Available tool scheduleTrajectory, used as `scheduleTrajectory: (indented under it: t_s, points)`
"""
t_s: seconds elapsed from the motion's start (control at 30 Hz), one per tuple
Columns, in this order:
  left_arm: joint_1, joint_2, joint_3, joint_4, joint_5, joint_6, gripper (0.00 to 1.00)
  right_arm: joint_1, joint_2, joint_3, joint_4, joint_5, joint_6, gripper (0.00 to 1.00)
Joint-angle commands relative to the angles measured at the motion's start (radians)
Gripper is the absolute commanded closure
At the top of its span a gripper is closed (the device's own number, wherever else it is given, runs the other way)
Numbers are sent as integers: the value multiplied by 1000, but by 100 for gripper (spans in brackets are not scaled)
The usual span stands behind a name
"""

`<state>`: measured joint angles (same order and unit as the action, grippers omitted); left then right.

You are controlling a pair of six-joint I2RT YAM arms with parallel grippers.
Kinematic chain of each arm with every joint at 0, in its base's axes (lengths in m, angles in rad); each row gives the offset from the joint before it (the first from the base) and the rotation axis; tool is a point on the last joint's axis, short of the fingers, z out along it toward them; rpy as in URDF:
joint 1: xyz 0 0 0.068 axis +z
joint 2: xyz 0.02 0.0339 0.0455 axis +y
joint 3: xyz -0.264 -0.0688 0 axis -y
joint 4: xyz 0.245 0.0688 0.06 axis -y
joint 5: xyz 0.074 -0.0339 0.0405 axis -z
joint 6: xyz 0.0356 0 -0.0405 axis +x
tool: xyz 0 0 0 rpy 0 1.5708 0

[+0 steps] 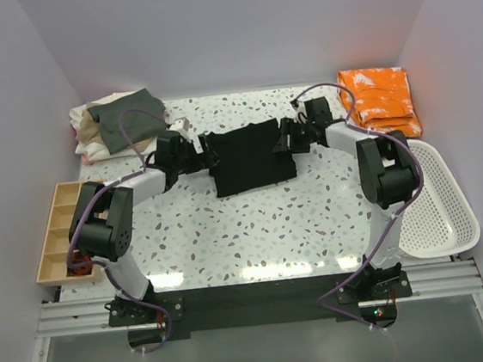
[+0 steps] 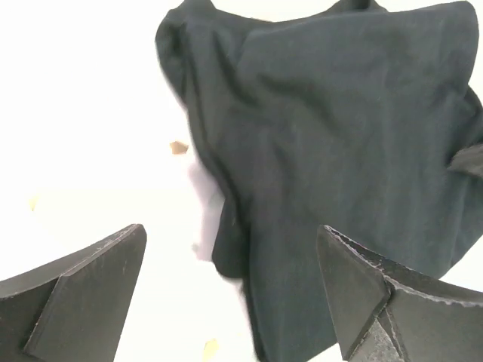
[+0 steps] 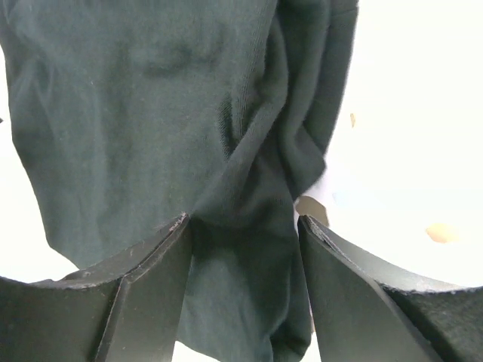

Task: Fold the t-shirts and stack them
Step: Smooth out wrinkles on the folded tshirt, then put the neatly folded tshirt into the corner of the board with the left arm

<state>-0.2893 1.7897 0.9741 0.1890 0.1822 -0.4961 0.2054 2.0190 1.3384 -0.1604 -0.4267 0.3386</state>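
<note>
1. The black t-shirt (image 1: 252, 156) lies partly folded on the speckled bench (image 1: 273, 229), directly between the two tools, and fills the gap from one to the other.
2. The left tool (image 1: 207, 154) is at the shirt's left edge and points inward across it. In its wrist view the left tool (image 2: 232, 230) is released. Its fingers (image 2: 83, 286) stand wide apart, and a rumpled border of the black t-shirt (image 2: 339, 151) runs from ahead of the tool down into the gap. The cloth is nearer the right-hand finger, and bare bench lies before the other.
3. The right tool (image 1: 282, 138) is at the shirt's opposite edge and faces the left tool. In its wrist view the right tool (image 3: 243, 219) is also released. A bunched ridge of the black t-shirt (image 3: 151, 113) passes between the fingers (image 3: 143, 294), and a sliver of pale bench shows between the cloth and the other finger, so nothing is pinched.
4. A pile of folded t-shirts (image 1: 119, 125) sits beyond the left tool and out to its outer side, well apart from it. The grey-green one is on top, with cream and tan layers under it.
5. An orange cloth (image 1: 380, 101) lies beyond the right tool and out to its outer side.
6. A white basket (image 1: 438, 203) sits behind the right tool, beside that arm's elbow.
7. A wooden tray (image 1: 61, 230) with compartments sits behind the left tool, on its outer side.
</note>
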Motion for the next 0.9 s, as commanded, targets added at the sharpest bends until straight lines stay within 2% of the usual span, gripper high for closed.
scheduleTrajectory:
  t_s: [0.0,0.37,0.63,0.87]
  points:
    - [-27,-81,-83,-48,-17,11,0,-4,-77,14,-11,86,-33,38]
    - [-106,-64,-114,144,77,-85,0,-3,-29,28,-7,42,-29,38]
    - [-106,-52,-58,90,-22,-50,0,-3,-9,15,-1,29,-33,39]
    - [-111,-99,-83,36,-138,-21,0,-4,-5,15,7,26,-32,39]
